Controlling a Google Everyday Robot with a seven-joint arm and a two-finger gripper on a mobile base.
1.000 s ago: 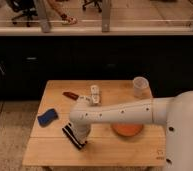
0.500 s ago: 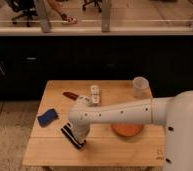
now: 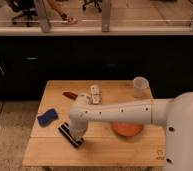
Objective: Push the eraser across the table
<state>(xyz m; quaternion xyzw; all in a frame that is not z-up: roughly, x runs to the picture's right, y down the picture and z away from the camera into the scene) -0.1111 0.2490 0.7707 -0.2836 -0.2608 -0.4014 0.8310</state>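
My gripper (image 3: 68, 135), a black block with a pale stripe, is held slantwise over the front left part of the light wooden table (image 3: 115, 152). My gripper (image 3: 78, 132) hangs down from the white arm's wrist (image 3: 80, 116). The arm reaches in from the right, across the table's middle. The wrist covers part of the gripper.
A blue pad (image 3: 47, 117) lies left of the gripper, near the table's left edge. A small dark red object (image 3: 70, 95) and a white item (image 3: 95, 94) lie at the back. A clear cup (image 3: 139, 87) stands back right. An orange plate (image 3: 127, 130) sits under the arm.
The gripper seems to have shifted slightly to the left. The other objects have not moved.
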